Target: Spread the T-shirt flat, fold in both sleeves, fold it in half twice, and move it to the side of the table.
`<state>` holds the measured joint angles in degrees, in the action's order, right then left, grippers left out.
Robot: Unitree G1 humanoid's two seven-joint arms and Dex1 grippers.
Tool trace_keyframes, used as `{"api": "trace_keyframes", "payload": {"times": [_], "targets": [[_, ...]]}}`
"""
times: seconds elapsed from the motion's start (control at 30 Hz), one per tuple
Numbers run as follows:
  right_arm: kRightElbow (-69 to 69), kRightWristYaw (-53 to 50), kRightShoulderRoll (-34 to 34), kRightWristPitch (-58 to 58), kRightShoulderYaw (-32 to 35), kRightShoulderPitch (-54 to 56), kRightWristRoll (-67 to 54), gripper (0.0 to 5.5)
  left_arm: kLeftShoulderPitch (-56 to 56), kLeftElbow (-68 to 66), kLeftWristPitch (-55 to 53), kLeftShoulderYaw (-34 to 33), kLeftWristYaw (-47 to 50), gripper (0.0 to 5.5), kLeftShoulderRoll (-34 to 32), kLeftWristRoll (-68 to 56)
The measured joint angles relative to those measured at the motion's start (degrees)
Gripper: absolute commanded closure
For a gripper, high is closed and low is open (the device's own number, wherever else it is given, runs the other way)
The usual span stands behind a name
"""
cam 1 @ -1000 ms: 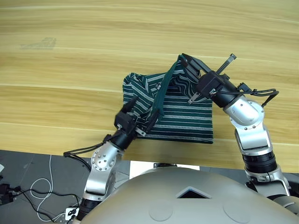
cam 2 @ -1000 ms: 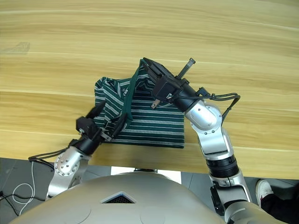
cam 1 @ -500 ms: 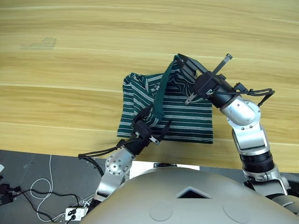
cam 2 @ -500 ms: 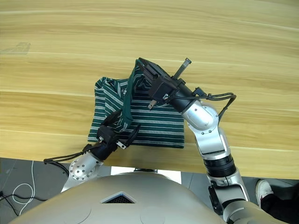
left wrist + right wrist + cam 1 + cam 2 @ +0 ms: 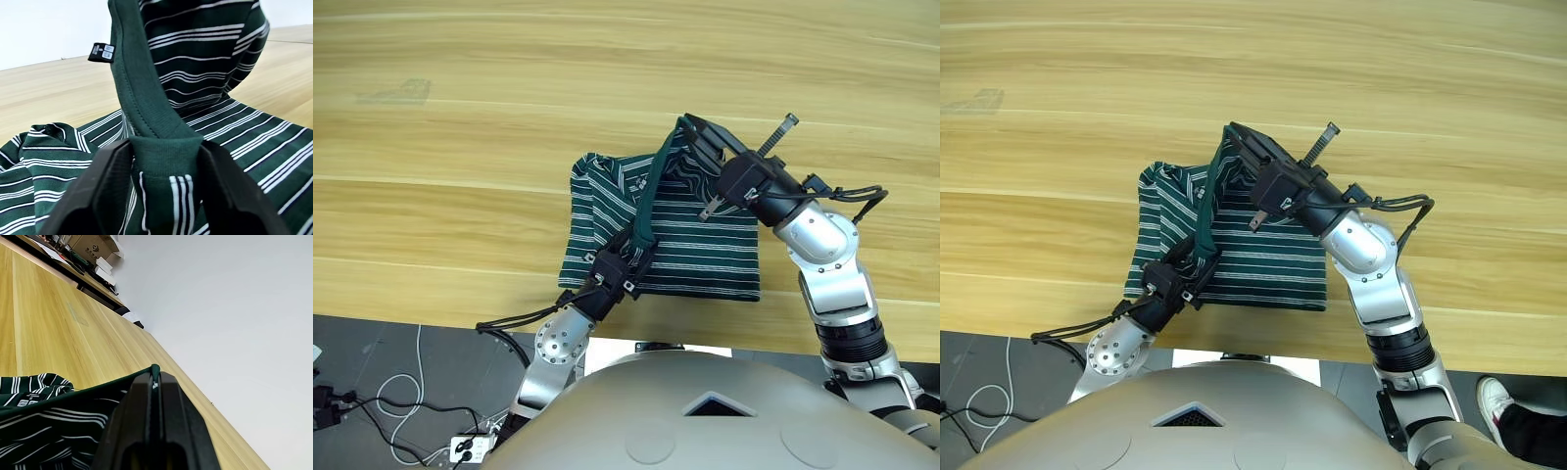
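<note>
T-shirt (image 5: 705, 250), dark green with white stripes, is lying partly folded on the wooden table (image 5: 460, 147), close to its near edge in front of me. I am seeing the left gripper (image 5: 622, 269) clamping the plain green hem band at the shirt's near edge, its fingers (image 5: 110, 186) pressing the cloth from both sides. The right gripper (image 5: 695, 132) is pinching that band above the middle of the far edge, holding it lifted, so the band is running straight between the two.
</note>
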<state>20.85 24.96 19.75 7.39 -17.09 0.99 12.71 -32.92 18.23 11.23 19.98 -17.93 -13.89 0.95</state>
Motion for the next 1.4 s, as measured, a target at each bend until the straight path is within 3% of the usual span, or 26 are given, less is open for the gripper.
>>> {"api": "trace_keyframes", "payload": {"times": [0.37,0.7,0.87,1.0,1.4], "targets": [[-2.0,-1.1,0.0,0.2,0.0,0.0,1.9,5.5,0.6,-0.7,0.4,-0.6,0.0,5.38,0.0,0.0],[-5.9,-2.4,0.0,1.3,0.2,-0.1,2.1,5.5,2.1,1.0,0.3,-4.1,-0.5,5.41,-1.9,-0.6],[-7.1,-1.7,1.3,1.9,3.5,-0.7,-1.2,5.5,6.5,9.7,-4.5,-18.3,-1.3,5.41,-7.9,-5.6],[-7.1,-1.0,1.3,2.0,4.4,-0.7,-3.2,5.5,9.6,12.3,-8.4,-24.0,-2.3,5.41,-10.6,-7.6],[-6.8,5.5,3.0,-0.9,5.5,-3.1,-10.4,5.5,13.5,12.6,-10.1,-18.7,-5.5,5.41,-11.7,-2.5]]}}
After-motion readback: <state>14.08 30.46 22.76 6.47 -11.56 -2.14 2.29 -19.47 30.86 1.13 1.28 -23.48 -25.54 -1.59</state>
